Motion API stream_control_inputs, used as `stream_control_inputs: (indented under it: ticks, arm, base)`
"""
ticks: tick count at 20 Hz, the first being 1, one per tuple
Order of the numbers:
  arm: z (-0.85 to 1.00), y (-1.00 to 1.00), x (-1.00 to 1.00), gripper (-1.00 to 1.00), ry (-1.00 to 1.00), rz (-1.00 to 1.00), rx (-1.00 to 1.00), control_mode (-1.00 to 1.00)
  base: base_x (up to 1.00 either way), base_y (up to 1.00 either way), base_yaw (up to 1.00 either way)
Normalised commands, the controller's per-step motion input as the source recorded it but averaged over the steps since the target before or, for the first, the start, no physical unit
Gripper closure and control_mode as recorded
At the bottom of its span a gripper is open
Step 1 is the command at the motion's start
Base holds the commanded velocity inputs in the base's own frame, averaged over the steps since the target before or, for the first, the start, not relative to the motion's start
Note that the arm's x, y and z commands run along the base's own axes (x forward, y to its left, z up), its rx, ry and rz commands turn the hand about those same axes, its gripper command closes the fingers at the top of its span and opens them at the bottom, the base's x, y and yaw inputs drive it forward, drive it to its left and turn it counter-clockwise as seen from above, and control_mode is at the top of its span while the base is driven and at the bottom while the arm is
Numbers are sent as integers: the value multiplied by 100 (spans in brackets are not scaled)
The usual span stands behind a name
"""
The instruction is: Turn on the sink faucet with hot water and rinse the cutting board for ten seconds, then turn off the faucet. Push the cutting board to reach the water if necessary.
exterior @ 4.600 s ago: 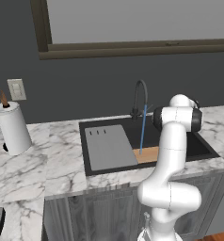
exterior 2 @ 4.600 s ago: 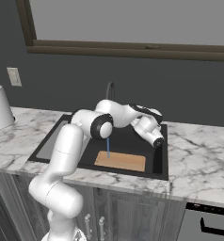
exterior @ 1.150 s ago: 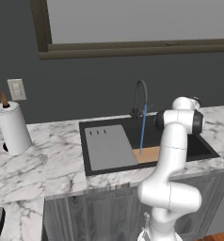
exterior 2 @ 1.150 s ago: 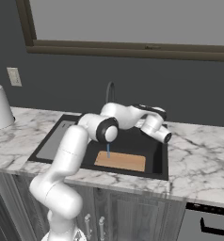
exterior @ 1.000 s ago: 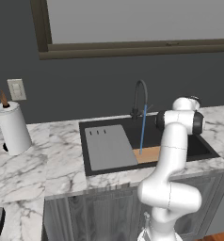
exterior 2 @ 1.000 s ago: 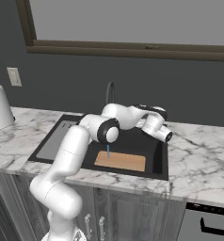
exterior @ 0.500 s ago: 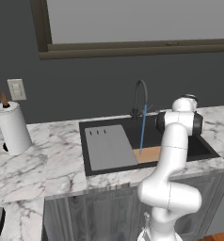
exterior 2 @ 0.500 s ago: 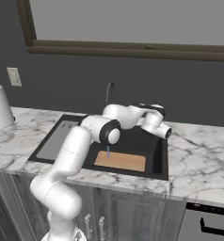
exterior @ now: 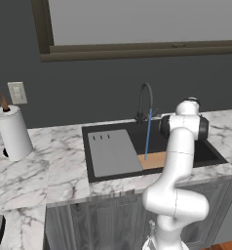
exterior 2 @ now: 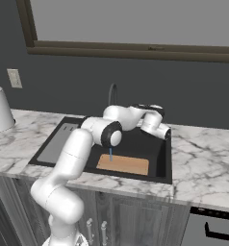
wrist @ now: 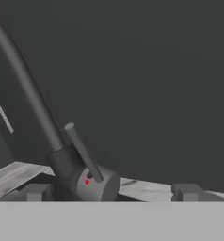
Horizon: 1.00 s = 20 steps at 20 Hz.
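Note:
The dark gooseneck sink faucet stands behind the black sink, and a thin pale blue water stream falls from its spout. That stream lands on the left end of the tan cutting board, which lies flat at the front of the basin. My gripper hangs over the sink's back right part, right of the faucet. Seen from the hand, the faucet's base and its tilted lever sit just beyond my gripper. Its fingertips stand wide apart, so it is open and holds nothing.
A grey flat panel with three small slots covers the sink's left side. A paper towel roll stands on the marble counter at the far left, below a wall outlet. A dark wall and window frame rise behind the faucet.
The hand has drawn back and up from the sink's right side toward the faucet base. Water keeps running onto the board, which has not moved.

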Motion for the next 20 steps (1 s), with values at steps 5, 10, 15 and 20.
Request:
stream_control_inputs:
  ticks: [5,10,15,20]
  arm:
    - [0,32,0,-100,2,0,0,-100]
    - [1,23,0,-100,0,0,0,-100]
    - [6,9,0,-100,0,1,0,-100]
    - [9,10,0,-100,0,1,0,-100]
  base:
    - [0,0,0]
    - [0,0,0]
    - [0,0,0]
    - [0,0,0]
